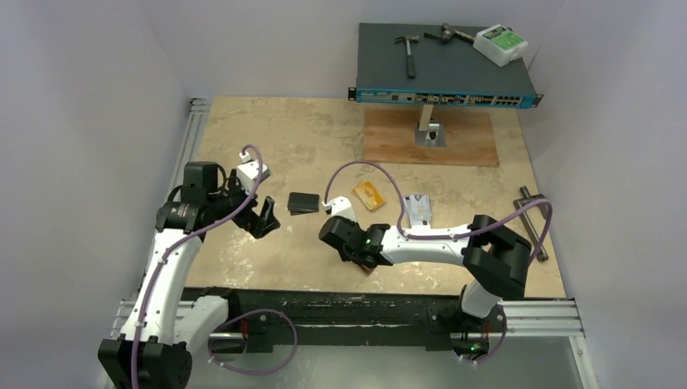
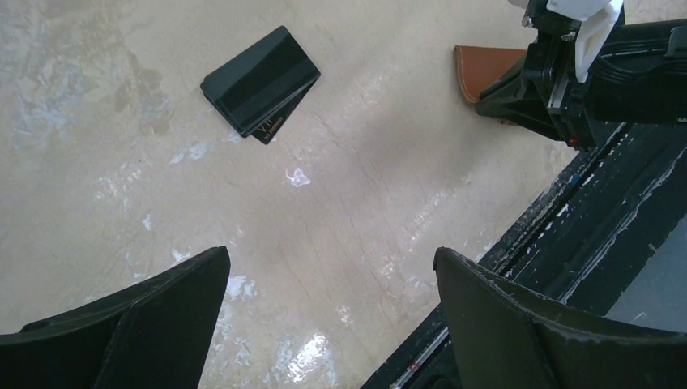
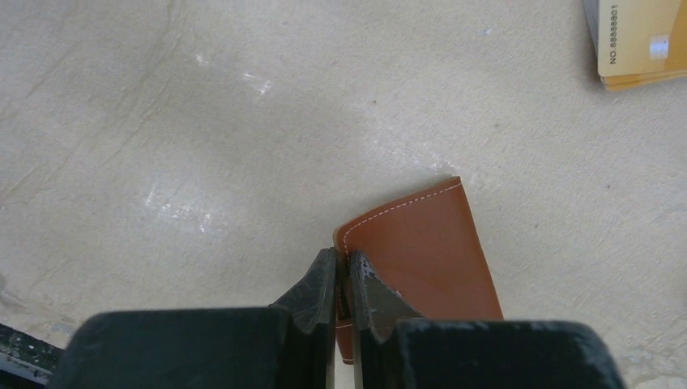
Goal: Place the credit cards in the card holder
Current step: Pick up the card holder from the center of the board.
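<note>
Two arms reach over the desk [image 1: 308,138]. The right end effector [image 3: 342,263] is down near the front edge, its fingers pressed almost together on the left edge of the brown card holder [image 3: 421,251]. From the wrist view a thin lip of leather seems to sit between the tips, though I can't be sure how much is caught. The holder lies on the desk brown side up, mostly hidden under that arm when seen from above. The left end effector [image 2: 330,259] hangs above the desk with its fingers spread wide, holding nothing. Just beyond it lies a small stack of black credit cards [image 2: 261,81], slightly fanned. A gold-orange card [image 1: 369,195] rests farther back, and a silvery white card [image 1: 419,209] lies to its right, both apart from the holder.
</note>
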Robot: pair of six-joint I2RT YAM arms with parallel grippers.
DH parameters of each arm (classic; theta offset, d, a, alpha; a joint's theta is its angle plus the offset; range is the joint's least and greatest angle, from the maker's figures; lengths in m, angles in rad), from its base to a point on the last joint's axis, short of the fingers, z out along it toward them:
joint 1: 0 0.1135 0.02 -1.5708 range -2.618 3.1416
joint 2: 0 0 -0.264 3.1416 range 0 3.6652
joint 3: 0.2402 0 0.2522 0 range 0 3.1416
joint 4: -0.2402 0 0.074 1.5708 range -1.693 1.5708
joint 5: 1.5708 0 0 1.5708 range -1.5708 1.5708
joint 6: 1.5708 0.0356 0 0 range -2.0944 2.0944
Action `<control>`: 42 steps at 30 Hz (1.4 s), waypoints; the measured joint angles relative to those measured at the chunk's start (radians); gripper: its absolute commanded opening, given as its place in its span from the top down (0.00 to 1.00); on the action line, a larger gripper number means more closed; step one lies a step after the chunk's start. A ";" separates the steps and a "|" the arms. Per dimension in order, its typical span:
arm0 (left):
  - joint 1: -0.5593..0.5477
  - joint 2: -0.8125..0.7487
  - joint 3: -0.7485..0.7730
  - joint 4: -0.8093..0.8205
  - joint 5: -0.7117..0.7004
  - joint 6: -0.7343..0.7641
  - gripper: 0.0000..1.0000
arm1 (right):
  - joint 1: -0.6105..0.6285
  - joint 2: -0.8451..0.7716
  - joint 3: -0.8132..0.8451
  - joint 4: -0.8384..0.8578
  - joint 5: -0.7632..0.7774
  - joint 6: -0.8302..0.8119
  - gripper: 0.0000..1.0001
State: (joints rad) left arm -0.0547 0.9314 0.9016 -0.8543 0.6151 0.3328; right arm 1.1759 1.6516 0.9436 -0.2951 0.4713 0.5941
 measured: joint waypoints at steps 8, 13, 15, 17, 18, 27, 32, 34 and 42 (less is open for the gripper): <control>-0.034 -0.071 0.026 0.005 0.028 0.108 0.02 | -0.010 -0.042 0.105 -0.058 -0.039 -0.024 1.00; -0.048 -0.225 -0.094 0.031 0.146 0.312 0.00 | -0.053 -0.151 0.122 -0.010 -0.190 -0.050 1.00; -0.054 -0.280 -0.138 0.029 0.204 0.394 0.00 | -0.082 -0.188 0.122 0.021 -0.267 -0.065 1.00; -0.062 -0.296 -0.148 0.029 0.255 0.443 0.00 | -0.103 -0.218 0.116 0.058 -0.335 -0.082 1.00; -0.067 -0.288 -0.148 0.037 0.281 0.458 0.00 | -0.113 -0.234 0.111 0.076 -0.369 -0.092 1.00; -0.119 -0.158 -0.142 0.107 0.396 0.470 0.00 | -0.121 -0.293 0.110 0.165 -0.671 -0.174 1.00; -0.148 -0.138 -0.104 0.103 0.432 0.459 0.00 | -0.120 -0.293 0.113 0.183 -0.823 -0.206 1.00; -0.160 -0.122 -0.078 0.072 0.449 0.472 0.00 | -0.120 -0.293 0.119 0.184 -0.860 -0.215 1.00; -0.182 -0.106 -0.058 -0.063 0.468 0.524 0.14 | -0.121 -0.293 0.147 0.197 -0.928 -0.240 1.00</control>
State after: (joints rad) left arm -0.2371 0.8253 0.8433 -0.9173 1.0832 0.8570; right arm 1.0554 1.3586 1.0904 -0.0978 -0.4568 0.3542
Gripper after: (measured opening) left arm 0.949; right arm 0.026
